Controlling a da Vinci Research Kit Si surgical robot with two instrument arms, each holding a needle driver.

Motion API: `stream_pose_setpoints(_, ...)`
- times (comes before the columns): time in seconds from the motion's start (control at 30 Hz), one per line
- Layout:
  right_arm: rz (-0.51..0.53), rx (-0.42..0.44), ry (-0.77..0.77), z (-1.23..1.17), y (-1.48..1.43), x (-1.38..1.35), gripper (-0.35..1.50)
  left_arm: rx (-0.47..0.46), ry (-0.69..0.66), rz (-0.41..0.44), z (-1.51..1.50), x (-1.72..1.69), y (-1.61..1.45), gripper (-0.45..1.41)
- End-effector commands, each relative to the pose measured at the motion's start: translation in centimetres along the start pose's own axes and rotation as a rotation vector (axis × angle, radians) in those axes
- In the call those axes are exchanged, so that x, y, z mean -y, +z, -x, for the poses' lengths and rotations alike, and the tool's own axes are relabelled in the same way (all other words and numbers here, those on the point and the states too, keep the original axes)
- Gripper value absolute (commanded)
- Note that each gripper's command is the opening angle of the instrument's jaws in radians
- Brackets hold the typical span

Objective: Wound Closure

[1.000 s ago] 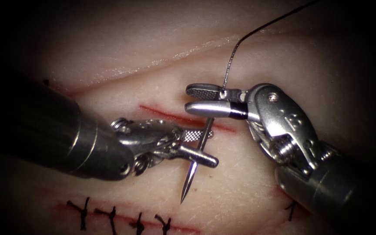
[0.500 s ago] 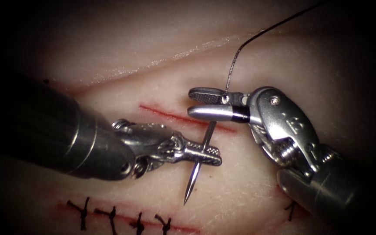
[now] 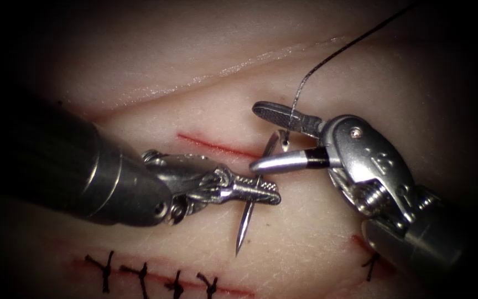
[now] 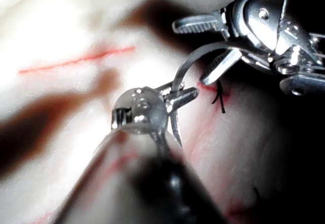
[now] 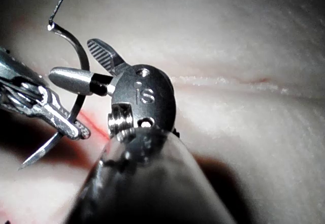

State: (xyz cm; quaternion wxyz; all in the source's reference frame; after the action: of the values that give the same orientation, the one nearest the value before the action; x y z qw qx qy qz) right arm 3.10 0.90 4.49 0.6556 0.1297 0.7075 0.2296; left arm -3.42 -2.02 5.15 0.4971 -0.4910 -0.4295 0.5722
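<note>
Above the tissue [image 3: 316, 232], left claw [image 3: 261, 191] pinches the needle [image 3: 245, 221] mid-curve; right claw [image 3: 264, 135] spread, empty.

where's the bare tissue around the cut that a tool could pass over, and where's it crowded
Bare pale tissue lies above the open red cut, and a strip between the curved steel needle's tip and the row of black stitches. Crowded at the cut's right end: the left tool holds the needle mid-curve, free of the tissue; the open right tool straddles its thread end.
</note>
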Motion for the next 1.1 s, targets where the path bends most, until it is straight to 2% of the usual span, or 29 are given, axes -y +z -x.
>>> stream_pose_setpoints(0.03, 0.017, 0.0, -0.001, 0.05, 0.07, -0.01, 1.05, 0.0, 0.001, 0.003, 0.06, 0.05, 0.03, -0.45)
stream_pose_setpoints(0.13, 0.05, 0.002, -0.001, 0.04, 0.08, 0.0, 0.98, -0.009, 0.001, 0.01, 0.06, 0.06, 0.03, -0.45)
stream_pose_setpoints(0.23, 0.083, -0.027, 0.005, 0.02, 0.09, 0.08, 0.78, -0.019, 0.002, 0.017, 0.06, 0.07, 0.03, -0.45)
stream_pose_setpoints(0.3, 0.089, -0.035, -0.006, 0.0, 0.1, 0.11, 0.73, -0.018, 0.002, 0.018, 0.05, 0.08, 0.03, -0.45)
stream_pose_setpoints(0.4, 0.091, -0.033, -0.023, -0.01, 0.1, 0.11, 0.49, -0.018, 0.002, 0.018, 0.05, 0.09, 0.03, -0.45)
stream_pose_setpoints(0.53, 0.096, -0.031, -0.024, 0.0, 0.1, 0.1, 0.46, -0.019, 0.002, 0.017, 0.05, 0.09, 0.03, -0.45)
stream_pose_setpoints(0.67, 0.099, -0.029, -0.034, -0.02, 0.1, 0.08, 0.29, -0.019, 0.003, 0.017, 0.06, 0.09, 0.03, -0.45)
stream_pose_setpoints(0.7, 0.1, -0.028, -0.044, -0.03, 0.1, 0.07, 0.17, -0.019, 0.003, 0.017, 0.06, 0.09, 0.03, -0.45)
stream_pose_setpoints(0.77, 0.101, -0.027, -0.044, -0.04, 0.1, 0.07, 0.09, -0.018, 0.003, 0.017, 0.06, 0.08, 0.02, -0.45)
stream_pose_setpoints(0.8, 0.103, -0.03, -0.05, -0.03, 0.1, 0.08, -0.06, -0.018, 0.003, 0.017, 0.06, 0.08, 0.02, -0.45)
stream_pose_setpoints(0.83, 0.1, -0.021, -0.058, -0.02, 0.1, 0.08, -0.35, -0.019, 0.003, 0.016, 0.07, 0.08, 0.02, -0.45)
stream_pose_setpoints(1.03, 0.119, 0.013, -0.072, 0.02, 0.07, 0.08, -0.35, -0.02, 0.002, 0.014, 0.09, 0.04, 0.03, -0.45)
stream_pose_setpoints(1.07, 0.121, 0.015, -0.072, 0.02, 0.06, 0.08, -0.35, -0.021, -0.004, 0.014, 0.09, 0.04, 0.03, -0.32)
stream_pose_setpoints(1.1, 0.118, 0.021, -0.073, 0.02, 0.05, 0.08, -0.35, -0.02, 0.013, 0.014, 0.08, 0.03, 0.03, 0.09)
